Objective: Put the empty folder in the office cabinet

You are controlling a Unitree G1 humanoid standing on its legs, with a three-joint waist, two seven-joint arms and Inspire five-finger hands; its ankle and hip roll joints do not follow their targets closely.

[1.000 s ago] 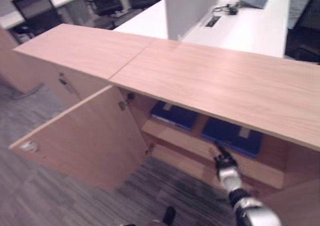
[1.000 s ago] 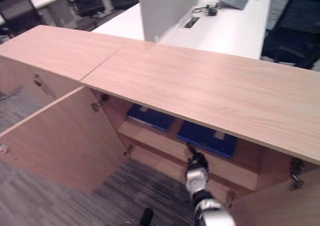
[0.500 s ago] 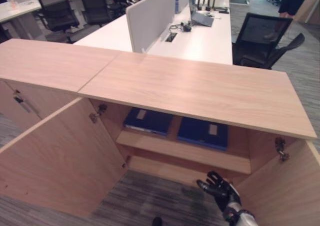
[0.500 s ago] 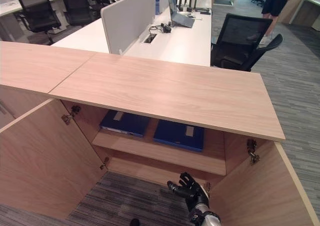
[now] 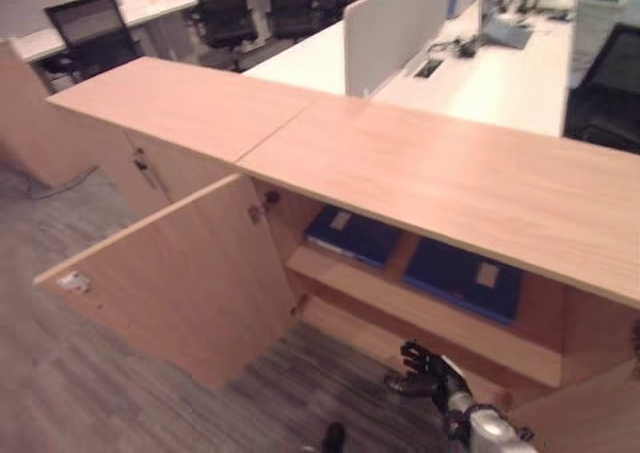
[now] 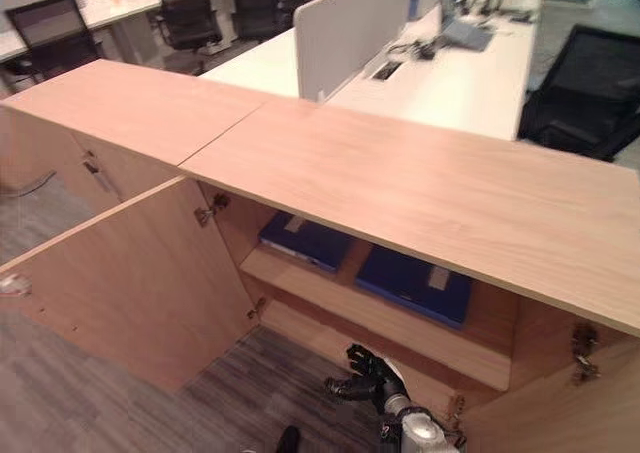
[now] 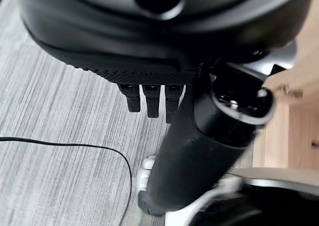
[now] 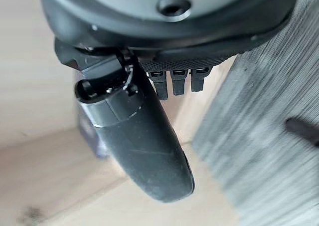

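Nearest me, low at the right, my right hand (image 6: pixel 368 376) hangs with fingers spread, holding nothing, over the grey striped carpet (image 6: pixel 60 403) before the light wooden office cabinet (image 6: pixel 420 188); my left hand (image 7: pixel 149 99) is relaxed too. Farther in, on its shelf, two flat dark blue folders (image 6: pixel 412 283) lie side by side between the open doors.

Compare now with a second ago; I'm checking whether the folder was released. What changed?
The right hand has drawn back from the right blue folder on the cabinet shelf, and now hangs open and empty below the shelf's edge. The camera swung between pictures, so the whole scene shifts. Both blue folders, the other being the left folder, lie where they were, and the cabinet doors stay open.
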